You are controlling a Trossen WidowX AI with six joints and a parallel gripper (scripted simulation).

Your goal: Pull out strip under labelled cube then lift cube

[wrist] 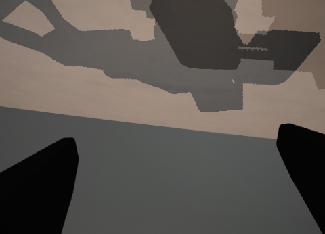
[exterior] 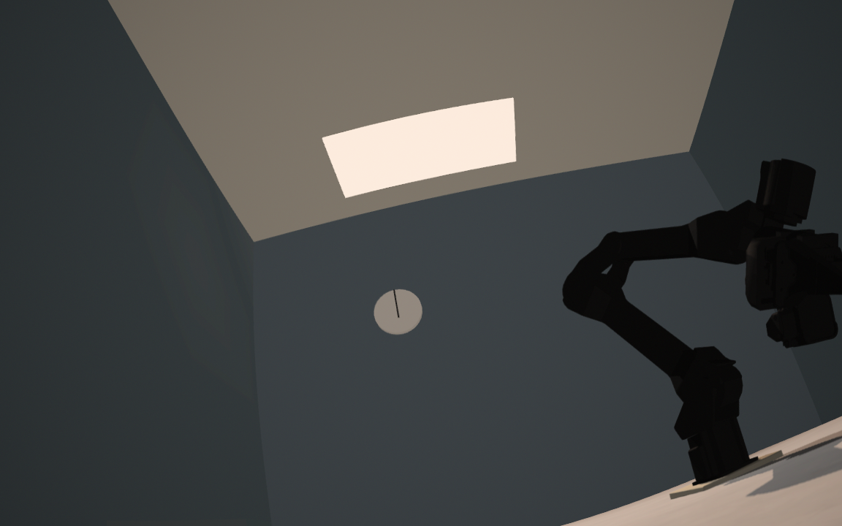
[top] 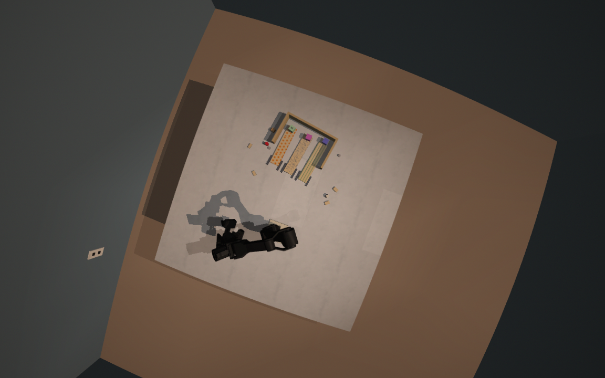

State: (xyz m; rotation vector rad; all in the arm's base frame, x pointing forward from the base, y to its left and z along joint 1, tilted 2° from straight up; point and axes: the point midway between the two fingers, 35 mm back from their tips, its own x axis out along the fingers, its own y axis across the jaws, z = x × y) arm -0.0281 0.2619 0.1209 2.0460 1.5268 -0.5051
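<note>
In the top view, three strips lie side by side: an orange-dotted strip (top: 283, 147) at left, a speckled tan strip (top: 297, 157) in the middle and a yellow striped strip (top: 309, 170) at right. A green cube (top: 291, 128) with a dark mark, a magenta cube (top: 308, 136) and a purple cube (top: 325, 140) are at their far ends, one by each. The cubes are too small to tell which label is which. My gripper (wrist: 180, 142) is open and empty, high above the table and well away from the strips and cubes.
A wooden three-sided wall (top: 313, 126) surrounds the far ends, open toward the arm. Short dark guides flank the strips' near ends. Small tan blocks (top: 249, 145) (top: 253, 172) (top: 334, 189) (top: 326, 202) and a red piece (top: 266, 144) lie around. The table edge shows in the wrist view.
</note>
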